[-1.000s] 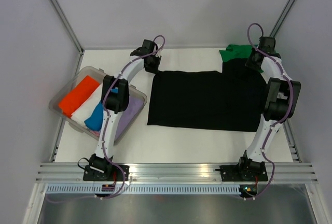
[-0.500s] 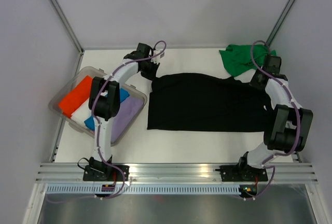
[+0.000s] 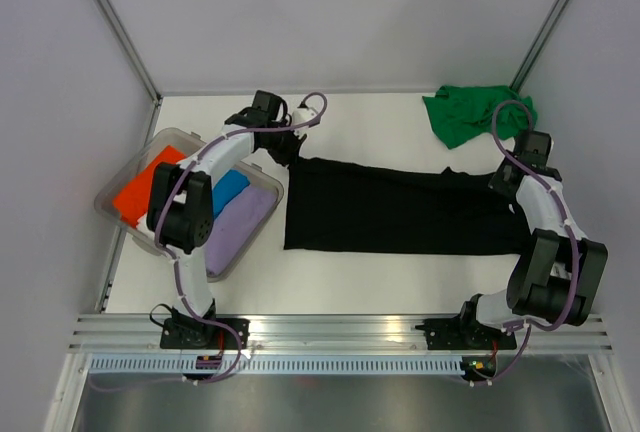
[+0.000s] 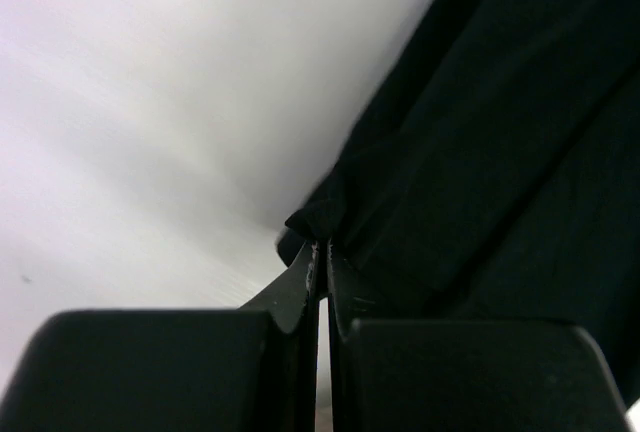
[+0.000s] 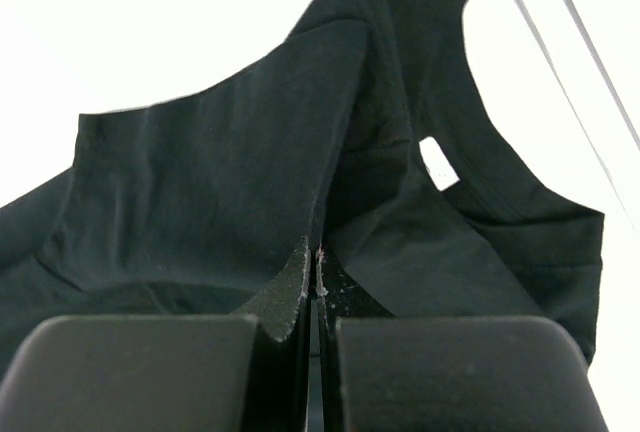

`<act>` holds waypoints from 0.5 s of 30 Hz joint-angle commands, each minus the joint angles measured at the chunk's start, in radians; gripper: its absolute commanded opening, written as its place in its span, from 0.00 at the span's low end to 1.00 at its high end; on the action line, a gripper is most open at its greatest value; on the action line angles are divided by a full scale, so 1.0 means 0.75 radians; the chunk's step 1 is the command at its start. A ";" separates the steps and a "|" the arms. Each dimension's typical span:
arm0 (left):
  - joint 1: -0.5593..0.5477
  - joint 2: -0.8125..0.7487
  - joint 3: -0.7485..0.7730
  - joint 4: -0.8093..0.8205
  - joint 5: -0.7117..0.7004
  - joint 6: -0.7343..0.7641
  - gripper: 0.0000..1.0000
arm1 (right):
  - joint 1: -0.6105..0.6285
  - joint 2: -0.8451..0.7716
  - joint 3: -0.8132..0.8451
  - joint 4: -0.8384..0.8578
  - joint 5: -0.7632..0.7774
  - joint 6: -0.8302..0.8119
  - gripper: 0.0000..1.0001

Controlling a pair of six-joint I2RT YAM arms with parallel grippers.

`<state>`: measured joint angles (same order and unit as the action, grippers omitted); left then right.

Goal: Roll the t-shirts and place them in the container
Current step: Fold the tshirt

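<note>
The black t-shirt (image 3: 400,207) lies across the middle of the worktop (image 3: 380,282) as a long band running left to right, with its neck end on the right. My right wrist view shows the collar and a small white label (image 5: 437,164) there.

I have it pinched at both ends. The left gripper (image 4: 322,252) is clamped together on a bunched bit of cloth at the far-left corner. The right gripper (image 5: 318,252) is closed on a fold of fabric near the collar. Holding the two ends at once makes sense to me: the far edge can travel as one straight line, so the cloth folds evenly instead of twisting. That should give a neat strip to roll later. I judge this to be a fold, with the rolling itself not yet begun.

The green t-shirt (image 3: 465,117) sits crumpled in the far-right corner. It is just beyond the black one and no gripper touches it, so I take it to be waiting its turn.

At the left stands a clear plastic bin (image 3: 133,166), angled to the worktop edge. Inside I see an orange folded cloth (image 3: 140,184), a blue one (image 3: 228,190) and a lilac one (image 3: 245,220). My left arm crosses above it and hides part of the contents.
</note>
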<state>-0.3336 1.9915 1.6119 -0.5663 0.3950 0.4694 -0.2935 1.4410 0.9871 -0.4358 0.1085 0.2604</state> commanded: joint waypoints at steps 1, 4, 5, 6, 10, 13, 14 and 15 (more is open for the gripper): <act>-0.015 -0.117 -0.118 0.011 0.077 0.190 0.02 | -0.030 -0.056 -0.050 -0.034 0.050 0.029 0.00; -0.050 -0.152 -0.216 0.013 0.065 0.294 0.02 | -0.040 -0.044 -0.085 -0.065 0.060 0.076 0.00; -0.056 -0.148 -0.233 0.013 0.054 0.317 0.02 | -0.042 -0.038 -0.093 -0.071 0.062 0.088 0.00; -0.056 -0.144 -0.247 0.011 0.036 0.319 0.02 | -0.042 -0.034 -0.111 -0.081 0.056 0.105 0.00; -0.056 -0.150 -0.292 0.007 0.015 0.380 0.02 | -0.042 -0.017 -0.156 -0.094 0.092 0.137 0.01; -0.075 -0.166 -0.312 -0.014 -0.009 0.458 0.13 | -0.042 -0.007 -0.165 -0.120 0.137 0.146 0.11; -0.085 -0.170 -0.313 -0.024 -0.019 0.486 0.28 | -0.042 -0.005 -0.163 -0.129 0.170 0.156 0.17; -0.091 -0.176 -0.313 -0.053 -0.024 0.501 0.36 | -0.044 -0.003 -0.158 -0.141 0.182 0.158 0.25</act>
<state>-0.3908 1.9255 1.3911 -0.5701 0.3943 0.7361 -0.3195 1.4342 0.8661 -0.5133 0.1719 0.3534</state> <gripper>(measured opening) 0.306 0.191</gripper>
